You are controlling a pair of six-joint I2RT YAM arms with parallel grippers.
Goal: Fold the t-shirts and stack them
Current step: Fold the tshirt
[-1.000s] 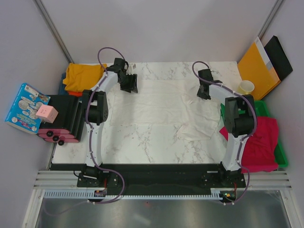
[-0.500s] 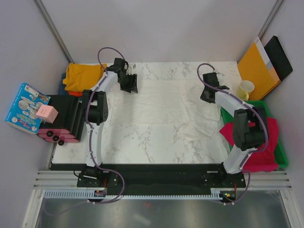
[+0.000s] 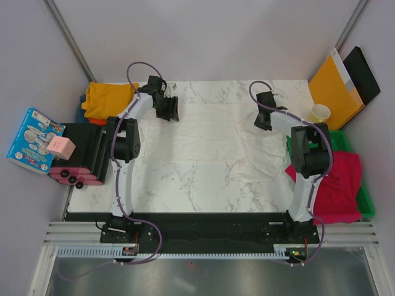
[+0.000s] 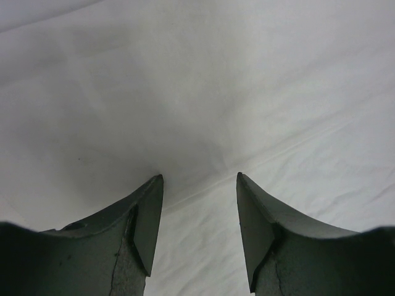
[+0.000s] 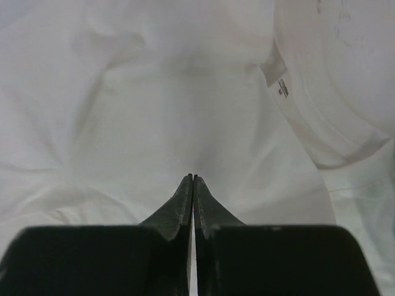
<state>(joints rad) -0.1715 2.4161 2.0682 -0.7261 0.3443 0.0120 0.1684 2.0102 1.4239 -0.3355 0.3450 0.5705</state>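
The white t-shirt [image 3: 203, 132] lies spread across the back half of the table, its right part rumpled. My left gripper [image 3: 168, 110] stands at the shirt's back left corner; in the left wrist view its jaws [image 4: 199, 179] are open just over white cloth [image 4: 197, 92]. My right gripper [image 3: 264, 120] is at the shirt's back right; in the right wrist view [image 5: 193, 177] it is shut, tips down on the white cloth near the collar [image 5: 321, 123], nothing visible between them. A mustard yellow shirt [image 3: 108, 98] lies folded at the back left. A crimson-pink shirt [image 3: 336, 182] lies at the right.
The green tray [image 3: 365, 197] holds the pink shirt off the table's right edge. A cream cup [image 3: 320, 112], an orange-yellow envelope [image 3: 335, 86] and a black panel [image 3: 364, 73] stand at the back right. A black stack [image 3: 86, 151], pink cube [image 3: 60, 146] and blue box [image 3: 31, 140] are at the left.
The right arm swung out to the right half a second ago and is back at its earlier spot. The left arm and the white shirt have not visibly moved.
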